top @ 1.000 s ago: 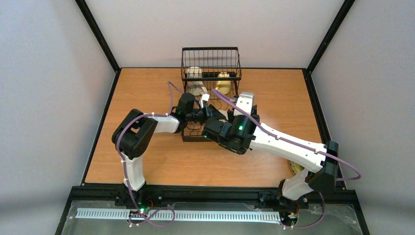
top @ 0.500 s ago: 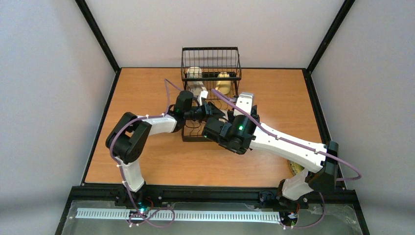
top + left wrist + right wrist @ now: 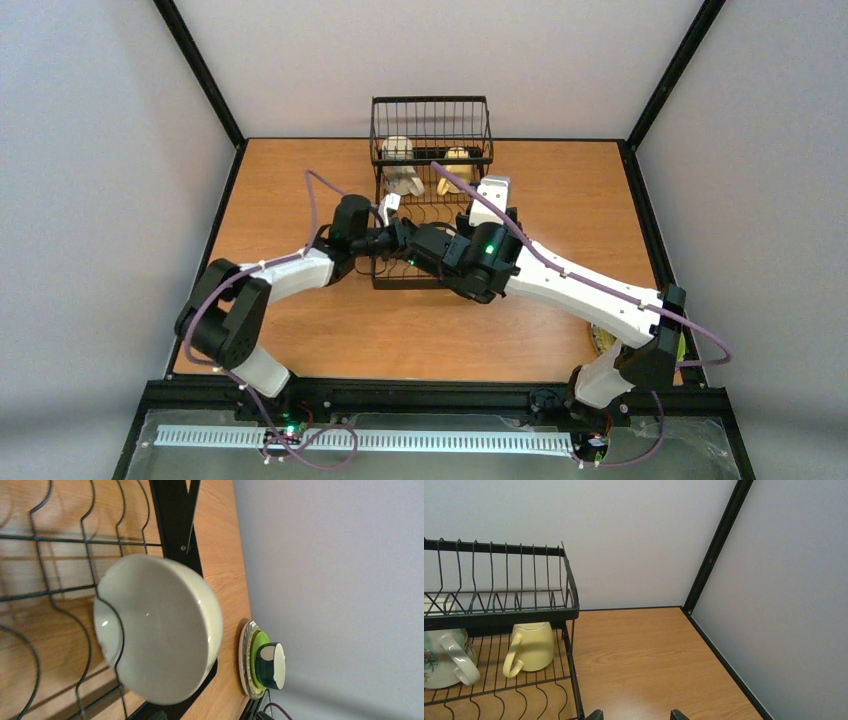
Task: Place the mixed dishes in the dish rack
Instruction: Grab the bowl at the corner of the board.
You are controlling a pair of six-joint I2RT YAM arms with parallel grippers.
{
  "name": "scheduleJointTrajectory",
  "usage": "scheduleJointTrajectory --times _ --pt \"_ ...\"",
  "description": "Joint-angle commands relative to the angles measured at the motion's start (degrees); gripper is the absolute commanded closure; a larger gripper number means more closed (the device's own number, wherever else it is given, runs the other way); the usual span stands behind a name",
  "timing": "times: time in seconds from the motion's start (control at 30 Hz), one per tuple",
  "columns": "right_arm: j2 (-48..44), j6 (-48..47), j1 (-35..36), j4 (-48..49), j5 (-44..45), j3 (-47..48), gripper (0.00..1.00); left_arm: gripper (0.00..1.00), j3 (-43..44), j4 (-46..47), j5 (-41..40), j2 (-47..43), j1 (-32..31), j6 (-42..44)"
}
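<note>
The wooden desk (image 3: 290,190) carries the black wire dish rack (image 3: 431,128), which stands at the middle of its far half, the tall basket end farthest from the arms. Near the right front corner a pale plate (image 3: 245,655) lies flat on the wood (a lime-green plate (image 3: 257,637) stacked on it).

I see a black wire dish rack (image 3: 499,614); a cream-yellow ceramic mug (image 3: 533,650); a white round bowl (image 3: 165,630); an orange wood-grain desk (image 3: 634,650).
</note>
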Motion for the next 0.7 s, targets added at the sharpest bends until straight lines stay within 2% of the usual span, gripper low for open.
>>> scheduleJointTrajectory --times 0.0,0.3,0.47,0.67 --pt "1.2 -3.7 -1.4 2.9 -3.2 2.6 0.23 0.0 -3.8 -5.4 -2.0 -6.2 1.0 3.6" --pt "-2.5 1.0 -11.3 -0.6 -16.5 0.4 0.18 0.0 -9.7 -13.6 -3.4 -21.6 1.0 4.8" --pt "-6.6 2.9 -20.3 -1.0 -27.1 -5.4 0.17 0.0 -8.2 -22.2 -3.0 -28.0 0.9 7.6" --pt "-11.4 5.0 -29.6 -1.0 -37.0 -14.6 0.16 0.0 -4.0 -30.6 -2.2 -31.4 0.2 11.5"
